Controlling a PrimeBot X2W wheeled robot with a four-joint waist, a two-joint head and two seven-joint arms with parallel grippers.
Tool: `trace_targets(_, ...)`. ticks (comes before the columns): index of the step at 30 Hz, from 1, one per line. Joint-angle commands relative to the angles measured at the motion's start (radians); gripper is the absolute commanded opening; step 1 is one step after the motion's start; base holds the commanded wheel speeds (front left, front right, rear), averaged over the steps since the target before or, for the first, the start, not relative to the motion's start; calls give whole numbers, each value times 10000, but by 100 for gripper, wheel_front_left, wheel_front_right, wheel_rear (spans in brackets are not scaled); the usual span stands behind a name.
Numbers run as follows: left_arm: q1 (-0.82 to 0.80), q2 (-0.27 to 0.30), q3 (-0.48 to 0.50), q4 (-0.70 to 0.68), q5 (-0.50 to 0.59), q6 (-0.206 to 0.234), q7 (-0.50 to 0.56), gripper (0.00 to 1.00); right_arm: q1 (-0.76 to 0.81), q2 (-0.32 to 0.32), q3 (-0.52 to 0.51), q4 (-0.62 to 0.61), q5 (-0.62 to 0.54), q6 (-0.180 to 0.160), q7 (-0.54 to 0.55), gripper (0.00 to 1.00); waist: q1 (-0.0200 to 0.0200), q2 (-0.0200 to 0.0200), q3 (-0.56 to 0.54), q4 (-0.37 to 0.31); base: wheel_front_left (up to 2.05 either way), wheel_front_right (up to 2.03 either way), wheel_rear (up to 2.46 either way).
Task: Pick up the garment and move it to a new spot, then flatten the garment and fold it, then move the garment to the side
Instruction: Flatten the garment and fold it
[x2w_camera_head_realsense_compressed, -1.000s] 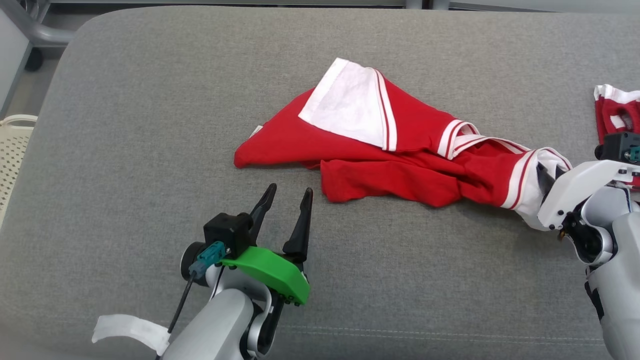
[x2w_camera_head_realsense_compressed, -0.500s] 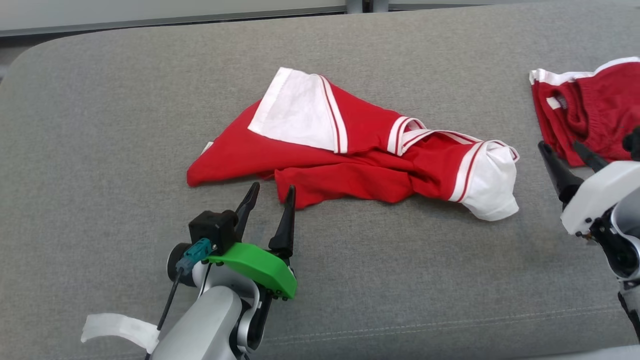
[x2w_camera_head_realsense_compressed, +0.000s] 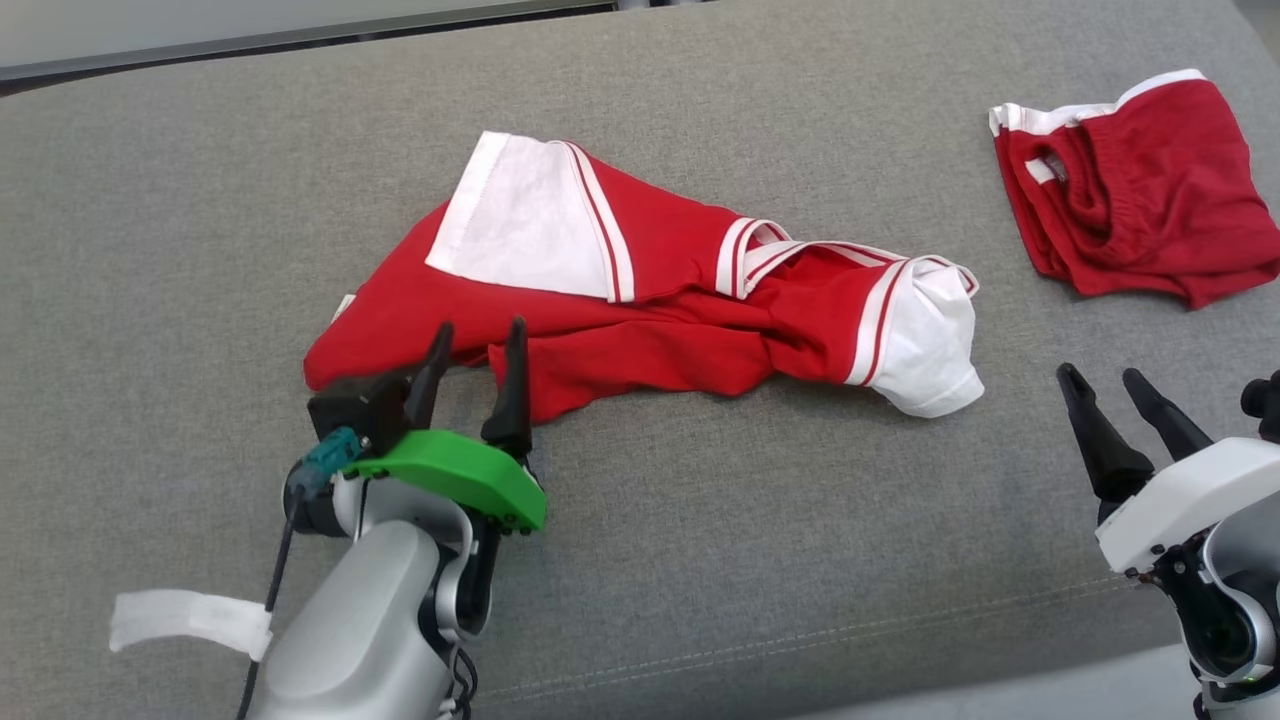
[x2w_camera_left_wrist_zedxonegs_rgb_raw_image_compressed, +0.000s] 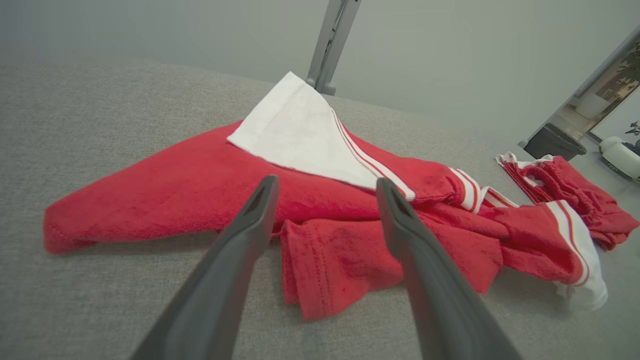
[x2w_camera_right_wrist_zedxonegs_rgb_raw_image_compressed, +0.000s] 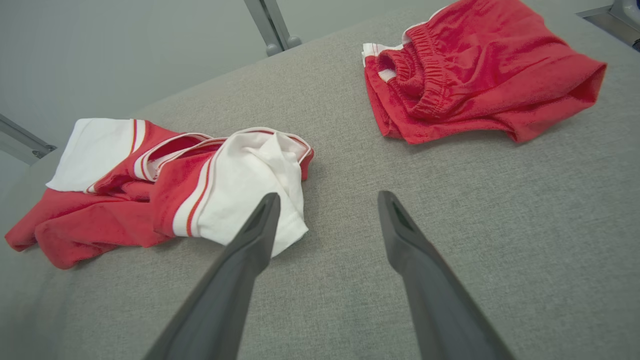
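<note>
- Garment (x2w_camera_head_realsense_compressed: 640, 300), red and white, lies all crumpled near the middle of the gray cushion (x2w_camera_head_realsense_compressed: 700, 560).
- One white flap (x2w_camera_head_realsense_compressed: 520, 215) is folded over on top of it at the far left part. A white sleeve end (x2w_camera_head_realsense_compressed: 925, 345) with red stripes sticks out to the right.
- The left gripper (x2w_camera_head_realsense_compressed: 478, 327) sits at the near left edge of the garment. Its two dark fingers (x2w_camera_head_realsense_compressed: 512, 385) stand wide apart and squeeze nothing.
- In the left wrist view, a folded red edge of the garment lies on the cushion just past the fingertips, lined up with the gap between them. I cannot tell if the tips touch the cloth.
- The right gripper (x2w_camera_head_realsense_compressed: 1100, 374) is off to the right of the garment, near the white sleeve end but apart from it. Its fingers are spread wide too, and it holds nothing.
- In the right wrist view, one finger points at the sleeve end, and gray cushion shows between the two fingers.
- Red shorts (x2w_camera_head_realsense_compressed: 1130, 230) with a white band lie at the far right, well apart from the garment and beyond the right gripper.
</note>
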Motion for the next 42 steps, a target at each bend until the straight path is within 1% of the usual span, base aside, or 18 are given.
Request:
trace_targets(1, -264, 43, 86, 87, -87, 47, -39, 100, 92, 69, 31, -139, -85, 0, -96, 100, 0, -1, 133, -133, 0, 0, 0)
trace_targets(3, -640, -24, 271, 328, -197, 78, 4, 100, 113, 216, 76, -335, -139, -1, -118, 100, 0, -1, 221, -226, 0, 0, 0)
trace_targets(8, -1608, -221, 409, 1301, -502, 105, 644, 100, -9, 469, 396, -748, -234, 0, -197, 100, 0, -1, 475, -479, 0, 0, 0)
trace_targets(13, -2465, -249, 524, 2522, -599, 407, 1200, 100, -191, 502, 708, -1058, -221, 0, -238, 100, 0, -1, 775, -738, 0, 0, 0)
trace_targets(18, -3107, -119, 482, 3818, -443, 911, 1742, 100, -259, 471, 928, -1204, -207, -2, -288, 100, 0, -1, 976, -949, 0, 0, 0)
trace_targets(19, -3189, -145, 439, 4074, -468, 924, 1964, 100, -256, 464, 967, -1218, -195, -2, -296, 100, 0, -1, 1001, -984, 0, 0, 0)
trace_targets(22, -3474, -218, 384, 4637, -620, 679, 2434, 100, -309, 446, 1078, -1249, -137, -2, -298, 100, 0, -1, 1095, -1107, 0, 0, 0)
trace_targets(23, -3533, -221, 360, 4794, -631, 625, 2507, 94, -340, 442, 1117, -1251, -123, -2, -309, 100, 0, -1, 1129, -1159, 0, 0, 0)
trace_targets(24, -3648, -216, 322, 5091, -640, 523, 2552, 22, -417, 421, 1176, -1241, -102, -2, -340, 100, 0, -1, 1182, -1250, 0, 0, 0)
trace_targets(25, -3724, -216, 310, 5227, -649, 470, 2550, 0, -445, 418, 1214, -1238, -73, 0, -359, 100, 0, -1, 1209, -1297, 0, 0, 0)
trace_targets(27, -3860, -188, 290, 5455, -640, 363, 2505, 0, -469, 396, 1255, -1213, -47, -2, -403, 100, 0, -1, 1257, -1390, 0, 0, 0)
trace_targets(30, -4196, -136, 299, 5574, -524, 226, 2020, 0, -465, 376, 1256, -1153, -35, -2, -521, 100, 0, -1, 1300, -1491, 0, 0, 0)
trace_targets(31, -4196, -136, 299, 5574, -524, 226, 2020, 0, -465, 376, 1256, -1153, -35, -2, -521, 100, 0, -1, 1300, -1491, 0, 0, 0)
trace_targets(36, -4763, -174, 419, 5608, -448, 81, 1074, 0, -394, 369, 1244, -1080, -9, -2, -655, 100, 0, -1, 1265, -1578, 0, 0, 0)
trace_targets(42, -5579, -142, 540, 5546, -267, 161, 260, 0, -519, 390, 1272, -1046, 8, 0, -803, 100, 0, -1, 1205, -1594, 0, 0, 0)
